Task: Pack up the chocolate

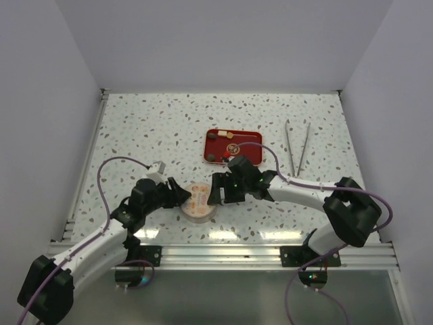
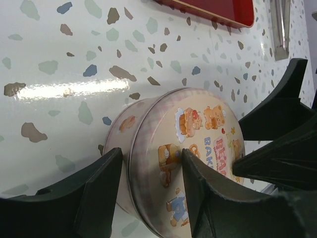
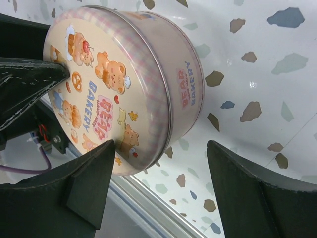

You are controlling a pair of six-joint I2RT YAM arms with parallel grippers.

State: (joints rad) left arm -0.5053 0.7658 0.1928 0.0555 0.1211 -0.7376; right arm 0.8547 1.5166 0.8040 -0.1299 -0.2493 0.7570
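Nearby, chocolate [image 1: 214, 158] beyond right end effector [image 1: 218, 193].

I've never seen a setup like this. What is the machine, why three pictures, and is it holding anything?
Two robot arms are bolted to a speckled table, each ending in a two-finger gripper. One picture looks down from above; the other two come from cameras on the wrists, so the dark shapes there are fingers. Between the arms stands a round tin with cartoon bears on its lid. The left gripper straddles its rim; whether it pinches I cannot tell. The right gripper is open, the tin between its fingers. Farther back lie a red tray with small chocolate pieces and metal tongs.
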